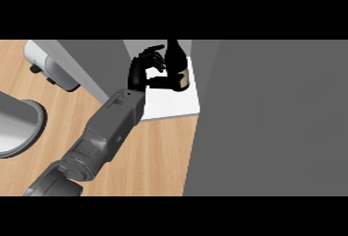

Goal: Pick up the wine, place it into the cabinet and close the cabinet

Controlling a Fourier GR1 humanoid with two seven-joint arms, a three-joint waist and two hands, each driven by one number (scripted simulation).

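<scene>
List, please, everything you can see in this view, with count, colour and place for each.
wine bottle: one, dark with a tan label, upright on the white cabinet floor at top centre.
cabinet: one, white floor inside, grey panels on either side; a large grey panel fills the right half.
counter: one, light wood, across the left and centre.
white appliance: one, white with a dark knob, top left, cut off by the edge.
round grey object: one, grey and white, left edge, partly out of view.
left hand: one, black, on a grey forearm, fingers open beside the bottle.
</scene>
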